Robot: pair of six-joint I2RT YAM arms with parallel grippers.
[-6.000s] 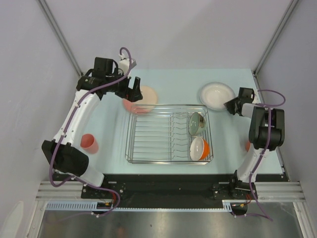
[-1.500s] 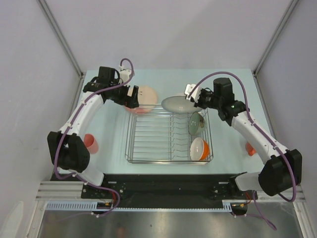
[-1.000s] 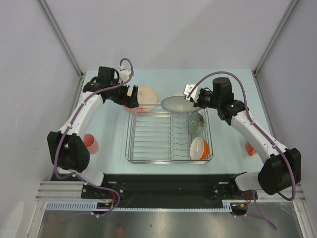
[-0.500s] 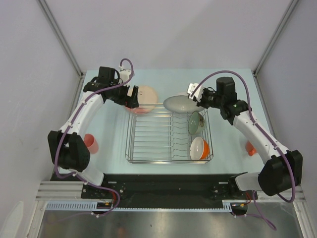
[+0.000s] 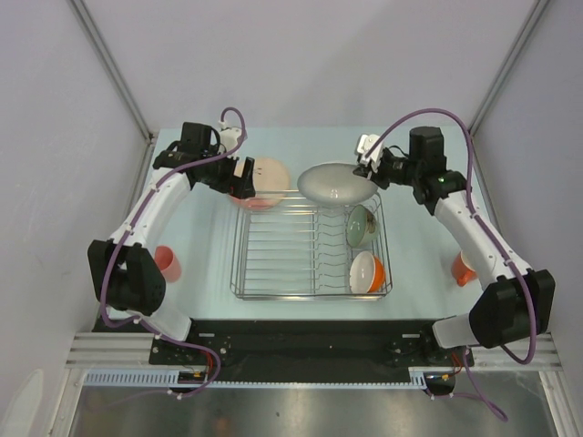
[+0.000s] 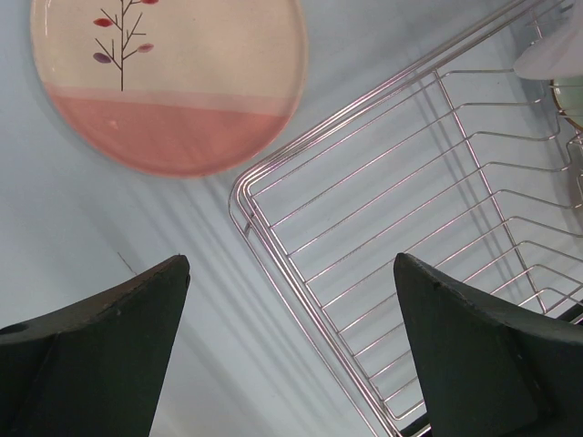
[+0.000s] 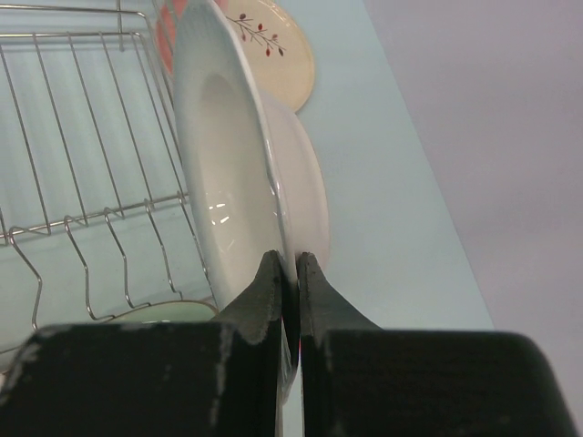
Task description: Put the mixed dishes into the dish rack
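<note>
My right gripper (image 5: 372, 171) is shut on the rim of the white grey-rimmed shallow bowl (image 5: 335, 184) (image 7: 232, 173) and holds it on edge above the far edge of the chrome dish rack (image 5: 273, 289) (image 6: 383, 228). The small green glass bowl (image 5: 362, 225) and the orange-outside white bowl (image 5: 366, 272) stand in the rack's right side. The cream plate with the pink segment (image 5: 261, 181) (image 6: 168, 77) lies on the table at the rack's far left corner. My left gripper (image 5: 239, 173) is open and empty just above it. The salmon-pink tumbler (image 5: 164, 262) stands at the left. The orange mug (image 5: 463, 269) is at the right, partly behind my right arm.
The pale blue table (image 5: 200, 246) is walled by grey panels at left, right and back. The rack's left rows of tines (image 5: 273, 255) hold nothing.
My right gripper has lifted the shallow bowl from the table's far right, carried it over the rack's far edge, and now drawn it up and slightly right. The left arm has barely moved.
</note>
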